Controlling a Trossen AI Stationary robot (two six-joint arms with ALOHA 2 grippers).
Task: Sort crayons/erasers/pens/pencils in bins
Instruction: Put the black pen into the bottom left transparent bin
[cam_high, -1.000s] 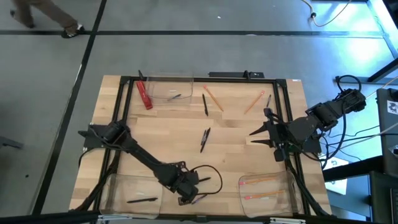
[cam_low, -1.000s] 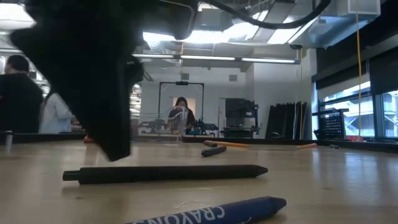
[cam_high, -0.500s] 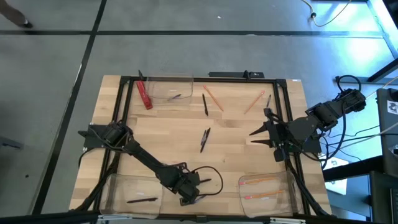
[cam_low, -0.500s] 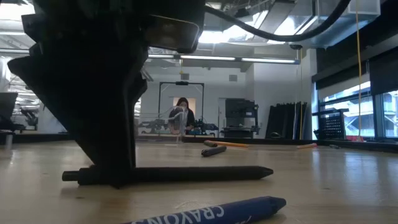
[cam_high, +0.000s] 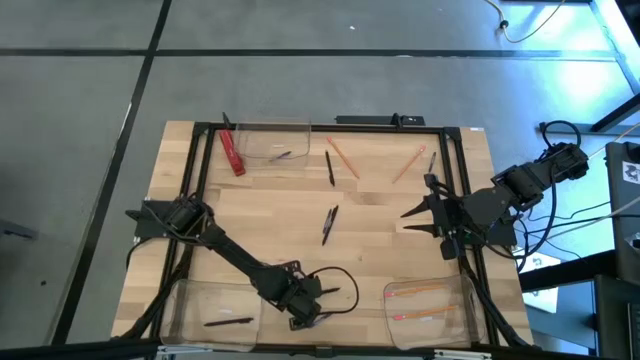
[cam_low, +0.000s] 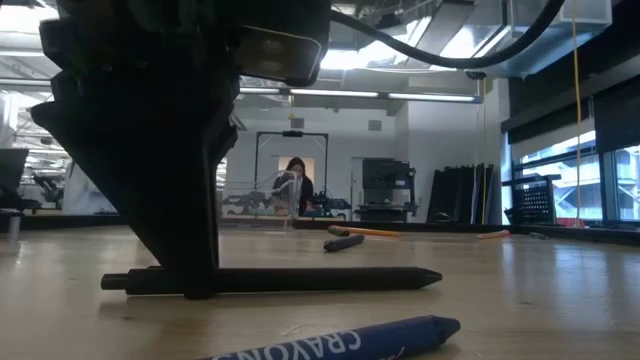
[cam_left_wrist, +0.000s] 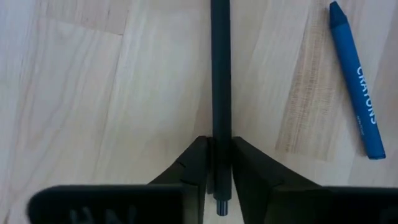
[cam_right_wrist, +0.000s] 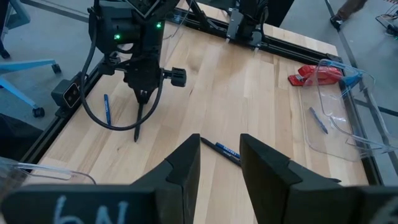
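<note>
A robotics lab or workshop is indicated. A wooden table is framed by black rails on a grey concrete floor. Strip ceiling lights, metal racks and dark equipment stands are seen beyond; a person is seated among the gear.

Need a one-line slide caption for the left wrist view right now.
Left gripper closing its fingers around one end of a black pen lying on the wooden table, a blue crayon lying beside it.

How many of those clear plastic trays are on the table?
3. One bin sits at one long edge, holding a bluish stick. The other two are at the opposite edge's corners: one holds a black pen, one holds two pencils. None seems hidden.
</note>
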